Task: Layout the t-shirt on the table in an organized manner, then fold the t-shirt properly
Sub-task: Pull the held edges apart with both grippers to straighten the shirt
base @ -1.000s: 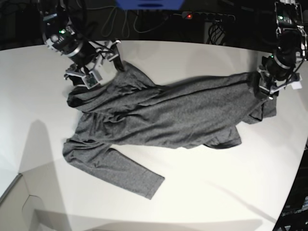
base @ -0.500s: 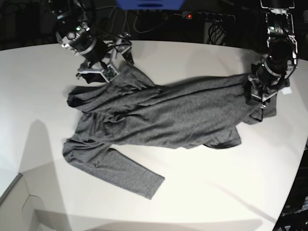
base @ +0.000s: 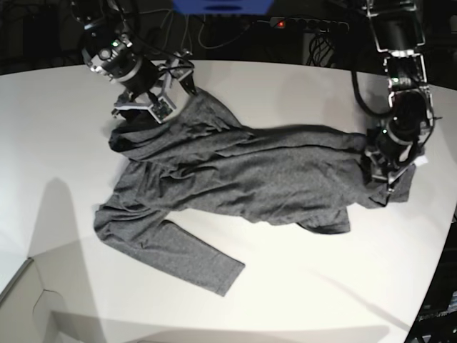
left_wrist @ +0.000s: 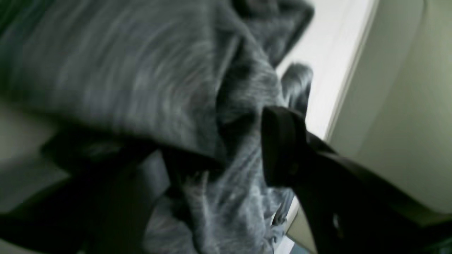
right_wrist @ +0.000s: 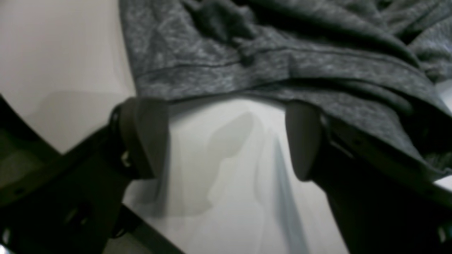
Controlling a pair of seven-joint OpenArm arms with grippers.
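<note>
My left pincer is part open around the t-shirt [base: 235, 175] hem to spread it; my right pincer [right_wrist: 226, 137] is hanging released.

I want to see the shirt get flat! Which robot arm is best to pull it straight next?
Probably the left gripper: its jaws are already around the t-shirt near the table edge. The right gripper is open, with only table between its jaws.
</note>
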